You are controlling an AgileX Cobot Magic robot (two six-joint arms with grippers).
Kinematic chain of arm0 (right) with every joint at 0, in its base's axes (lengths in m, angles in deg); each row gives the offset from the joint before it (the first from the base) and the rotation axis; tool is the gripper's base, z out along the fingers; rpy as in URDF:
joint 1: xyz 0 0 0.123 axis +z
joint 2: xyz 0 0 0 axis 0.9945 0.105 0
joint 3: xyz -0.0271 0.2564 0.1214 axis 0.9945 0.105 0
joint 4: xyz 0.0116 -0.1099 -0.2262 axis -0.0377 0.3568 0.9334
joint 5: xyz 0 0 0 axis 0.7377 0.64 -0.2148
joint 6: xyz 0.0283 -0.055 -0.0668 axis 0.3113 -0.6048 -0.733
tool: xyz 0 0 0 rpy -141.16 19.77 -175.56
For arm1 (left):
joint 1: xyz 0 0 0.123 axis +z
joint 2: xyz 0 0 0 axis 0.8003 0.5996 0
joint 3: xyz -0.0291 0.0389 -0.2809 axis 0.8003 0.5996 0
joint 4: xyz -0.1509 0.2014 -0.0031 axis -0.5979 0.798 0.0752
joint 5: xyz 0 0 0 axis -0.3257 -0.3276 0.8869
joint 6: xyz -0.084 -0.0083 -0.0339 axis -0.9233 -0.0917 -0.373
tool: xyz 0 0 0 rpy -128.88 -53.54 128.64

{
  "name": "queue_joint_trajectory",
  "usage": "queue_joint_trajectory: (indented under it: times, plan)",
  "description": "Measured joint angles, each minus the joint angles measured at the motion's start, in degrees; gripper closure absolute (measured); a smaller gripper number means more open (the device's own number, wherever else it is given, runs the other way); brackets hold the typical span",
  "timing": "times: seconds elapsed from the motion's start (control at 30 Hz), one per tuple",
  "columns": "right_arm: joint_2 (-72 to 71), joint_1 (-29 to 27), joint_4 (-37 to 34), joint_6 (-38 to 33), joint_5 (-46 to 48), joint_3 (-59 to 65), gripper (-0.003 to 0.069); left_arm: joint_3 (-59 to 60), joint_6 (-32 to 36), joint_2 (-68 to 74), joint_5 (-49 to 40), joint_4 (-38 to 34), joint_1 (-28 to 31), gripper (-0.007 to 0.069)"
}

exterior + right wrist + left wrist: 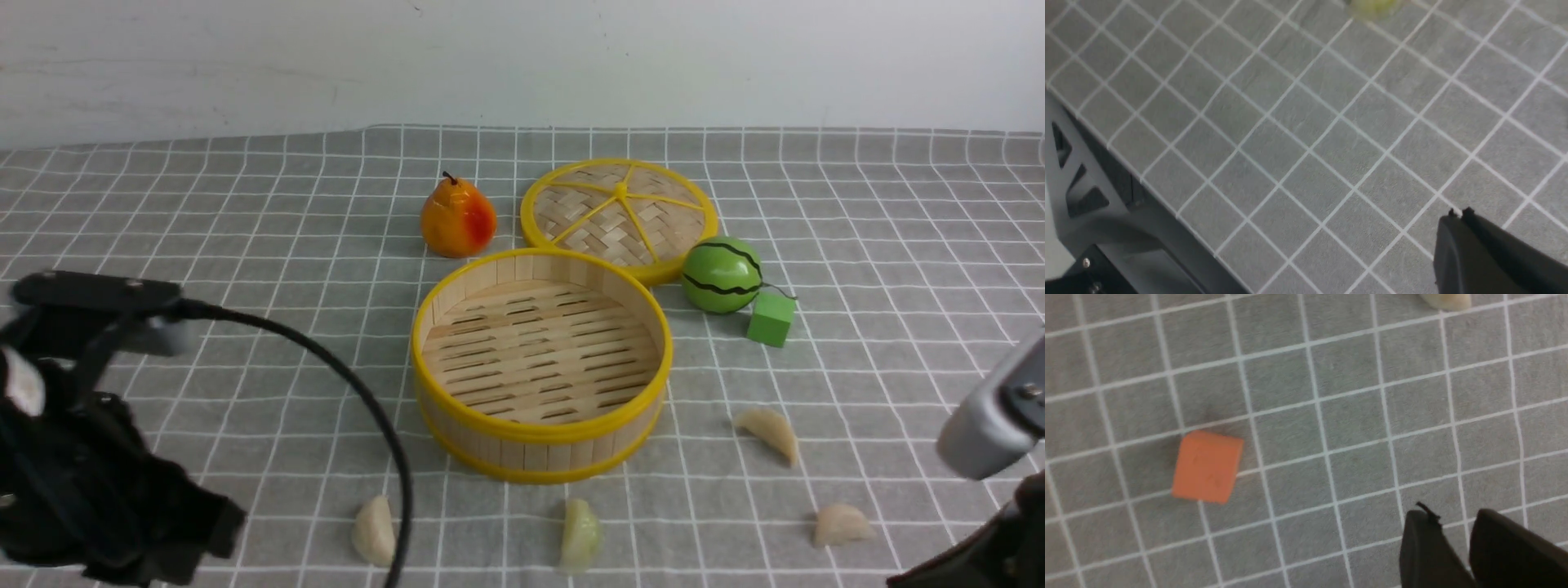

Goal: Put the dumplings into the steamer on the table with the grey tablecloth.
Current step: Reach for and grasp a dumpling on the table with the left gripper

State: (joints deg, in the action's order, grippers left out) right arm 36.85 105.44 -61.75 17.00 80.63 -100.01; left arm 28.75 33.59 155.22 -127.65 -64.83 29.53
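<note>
1. My left claw (1453,522) showed a slim gap; clenched or released, I could not tell.
2. My right claw (1458,213) was clenched on nothing.
3. Four dumplings (769,433) lay on the grey tablecloth (245,204) along the frame's bottom, below the central steamer (540,431).

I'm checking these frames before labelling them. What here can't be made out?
- Left gripper: left wrist view, frame edge cuts its fingers; opening unclear.
- Right gripper: right wrist view, fingers likewise cut off; opening unclear.
- Dumpling: left wrist view, cropped by the frame edge.
- Greenish dumpling: right wrist view, blurred and cropped by the edge.
- Orange cube: absent from the front view, probably behind the left arm.
</note>
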Motion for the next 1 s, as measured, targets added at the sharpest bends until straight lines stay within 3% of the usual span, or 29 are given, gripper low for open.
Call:
queue_joint_trajectory:
  times: [0.13,0.3,0.57,1.0]
  plan:
    - [2.8,3.4,1.1,0.2,-0.4,-0.3,0.0674,-1.3,-3.6,9.5,8.9,-0.1,-2.6,0.0158]
    - [3.0,3.7,1.7,0.2,-1.4,-0.5,0.0674,-1.8,-10.7,19.9,16.9,0.0,-2.8,0.0031]
    - [3.0,3.7,2.3,0.2,-2.1,-0.5,0.0674,-1.9,-14.9,33.4,26.6,-1.8,-2.8,0.0099]
    - [3.0,3.7,2.9,0.2,-2.2,-0.5,0.0674,-2.2,-15.2,33.9,28.9,-1.8,-2.8,0.0195]
